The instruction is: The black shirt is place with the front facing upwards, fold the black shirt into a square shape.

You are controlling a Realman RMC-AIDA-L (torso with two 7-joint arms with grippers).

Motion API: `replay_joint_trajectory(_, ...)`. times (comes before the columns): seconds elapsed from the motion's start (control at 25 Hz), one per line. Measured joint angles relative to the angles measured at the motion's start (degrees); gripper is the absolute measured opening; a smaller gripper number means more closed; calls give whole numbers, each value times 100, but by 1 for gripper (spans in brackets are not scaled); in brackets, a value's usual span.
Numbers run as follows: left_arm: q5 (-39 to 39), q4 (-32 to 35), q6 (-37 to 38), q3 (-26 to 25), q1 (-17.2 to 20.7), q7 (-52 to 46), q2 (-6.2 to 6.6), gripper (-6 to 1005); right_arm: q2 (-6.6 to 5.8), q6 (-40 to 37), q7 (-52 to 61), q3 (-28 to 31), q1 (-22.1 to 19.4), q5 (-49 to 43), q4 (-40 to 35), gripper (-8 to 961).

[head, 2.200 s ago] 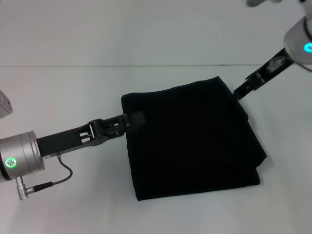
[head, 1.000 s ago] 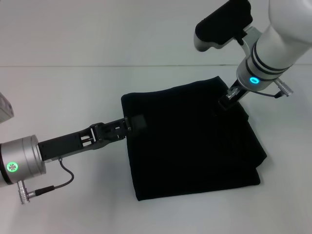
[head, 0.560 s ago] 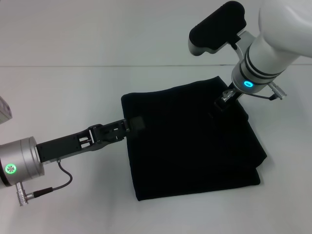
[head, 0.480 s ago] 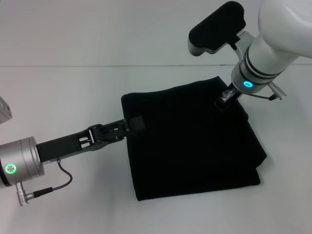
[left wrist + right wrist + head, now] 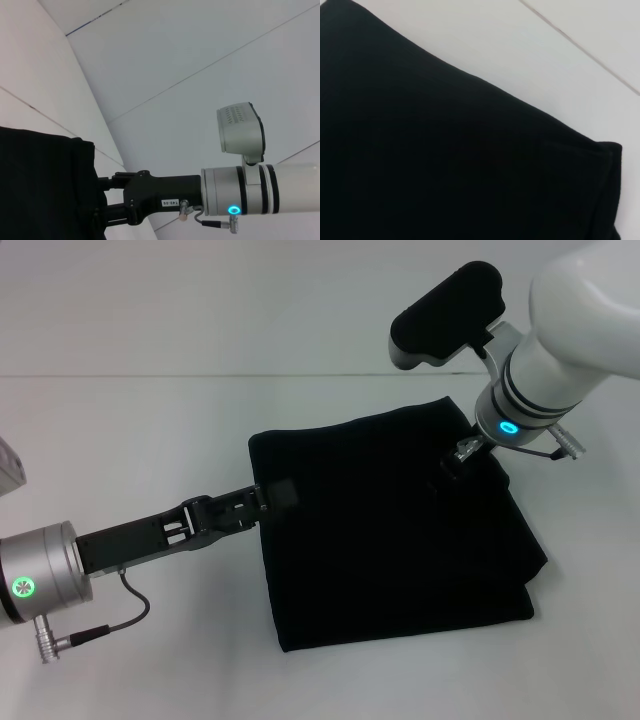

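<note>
**Near the middle of the table: shirt folded almost square**

Near the middle of the plain white table (image 5: 130, 440), a little toward its right edge, the large black cloth T-shirt (image 5: 390, 530) lies folded into a compact, roughly square stack. Its lettering and neck label are out of sight. Layered edges show along the right side and near right corner, where the lower layers jut out slightly past the top one.

Judging from this, the folding itself looks essentially done; what seems left is tidying those uneven layers and pulling both arms back.

The left claw (image 5: 275, 490) reaches in level from the table's left side to the shirt's left edge; whether it is pinching the cloth, just resting there or not touching it at all, I cannot tell. The right claw (image 5: 458, 455) comes down from above onto the shirt's far right corner, and its fingers are too hidden against the black cloth to judge.

The table is bare white and smooth, with one thin seam running across its far part. Beyond it nothing else of the room shows.
</note>
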Motion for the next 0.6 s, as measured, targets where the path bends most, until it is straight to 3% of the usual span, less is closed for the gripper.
replay_joint_trajectory(0.6, 0, -28, -5, 9, 9, 50, -7, 729, -1, 99, -62, -18, -57, 130, 115, 884)
